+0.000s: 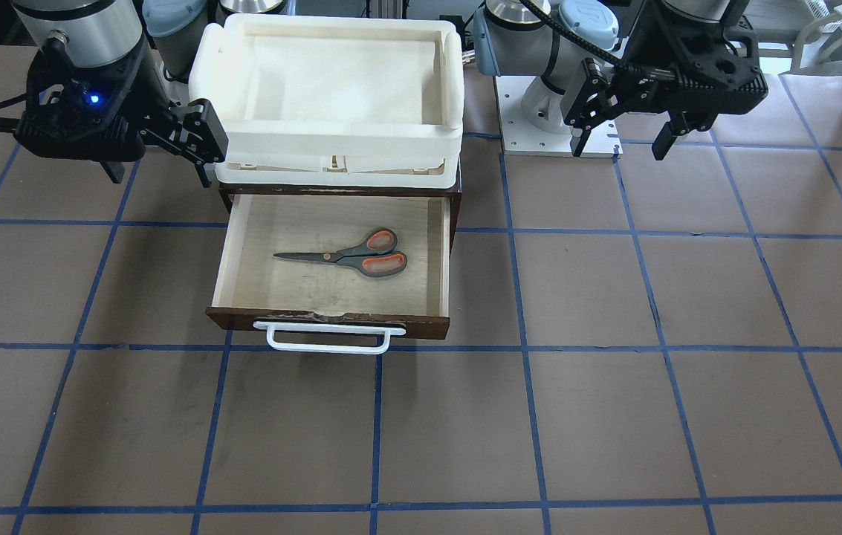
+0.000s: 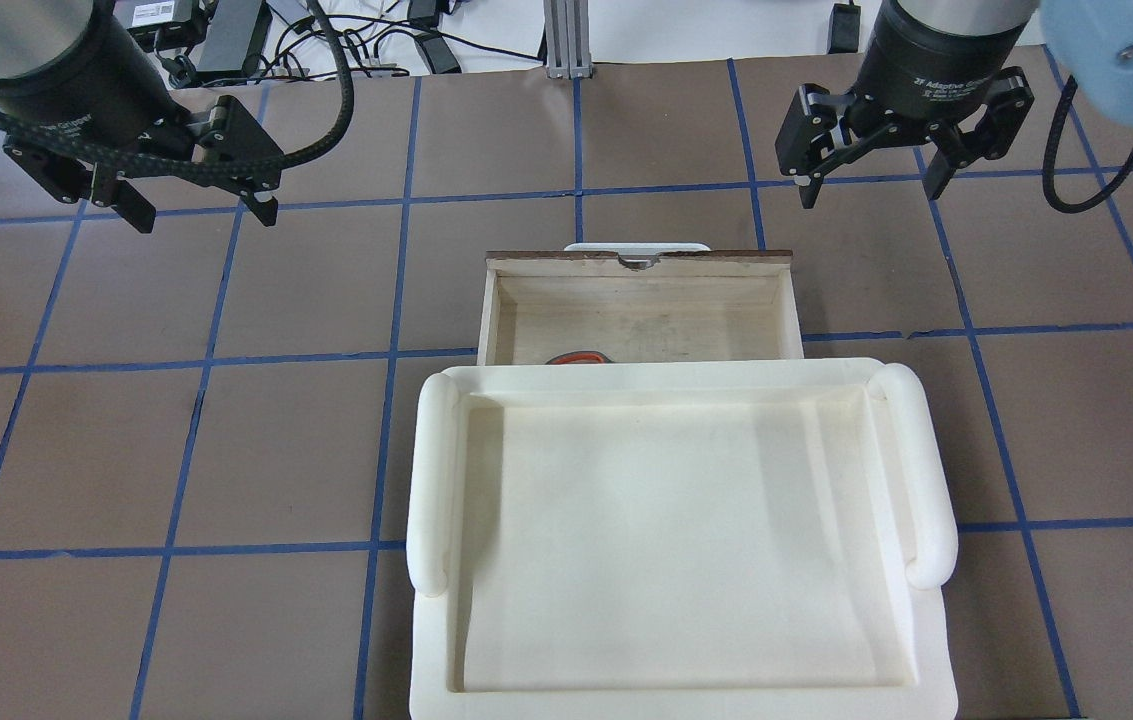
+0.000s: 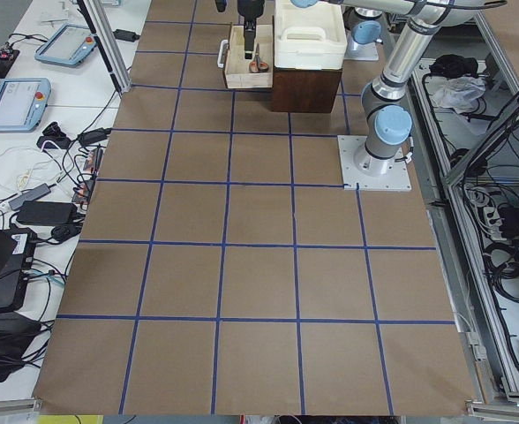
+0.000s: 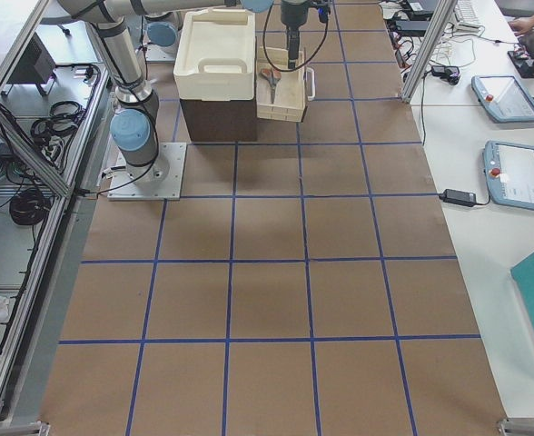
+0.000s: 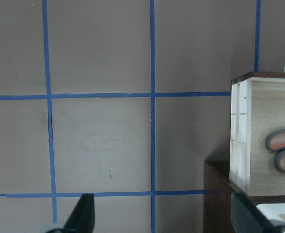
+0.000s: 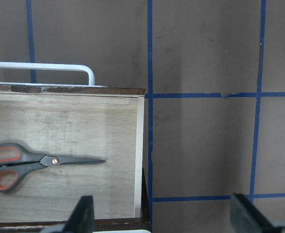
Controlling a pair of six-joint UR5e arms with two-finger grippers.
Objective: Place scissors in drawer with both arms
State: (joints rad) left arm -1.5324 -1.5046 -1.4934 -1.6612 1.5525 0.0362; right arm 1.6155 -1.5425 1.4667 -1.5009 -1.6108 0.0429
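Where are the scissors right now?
In the front-facing view the scissors lie flat inside the open drawer, slightly right of its middle, just below the white foam tray.

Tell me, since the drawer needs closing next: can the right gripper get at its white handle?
Probably yes. The right gripper hangs open near the front of the drawer, and the white handle juts forward with nothing around it. The foam tray sits farther back, off that path.
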